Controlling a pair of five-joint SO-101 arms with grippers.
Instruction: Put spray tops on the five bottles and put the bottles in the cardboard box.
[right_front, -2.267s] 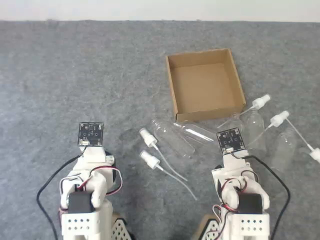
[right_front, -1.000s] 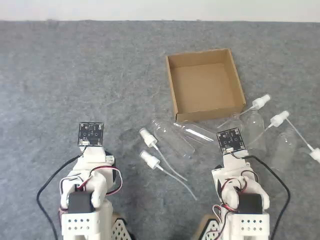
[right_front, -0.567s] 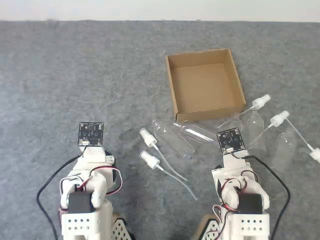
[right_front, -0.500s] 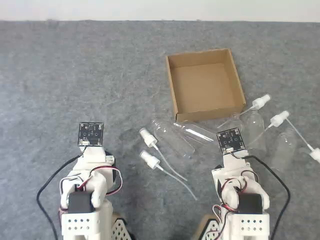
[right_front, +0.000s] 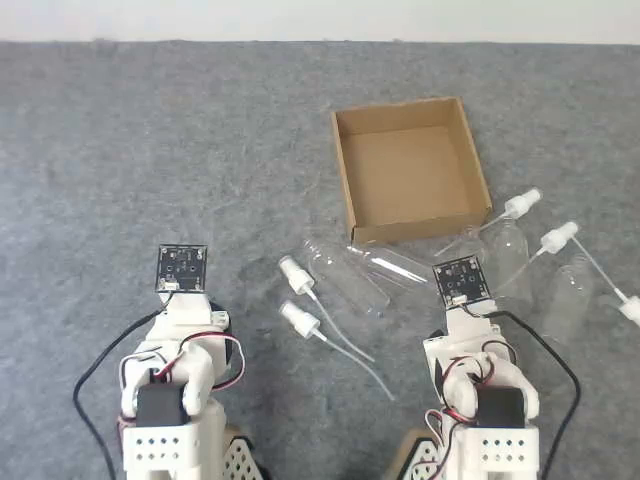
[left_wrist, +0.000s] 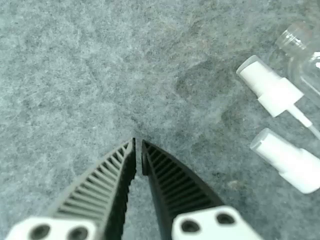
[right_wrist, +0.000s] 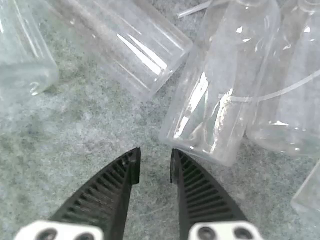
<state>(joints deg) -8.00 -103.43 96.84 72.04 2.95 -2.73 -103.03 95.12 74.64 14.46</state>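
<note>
L gripper (left_wrist: 138, 142) hangs low over the grey felt surface (right_front: 120, 150), jaws all but closed, nothing in them. Two loose spray tops (left_wrist: 272, 90) lie near it, off to one side. R gripper (right_wrist: 155, 152) is cracked open a little and empty, tips just short of a clear bottle (right_wrist: 225, 100) lying base-first toward it. The other bottles (right_front: 345, 272) I can see lie uncapped on the surface near the cardboard box (right_front: 418, 229), none inside it.

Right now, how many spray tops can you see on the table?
5. Two spray tops lie mid-table, left of two bottles; two more right of the cardboard box; one at the picture's right edge.
</note>
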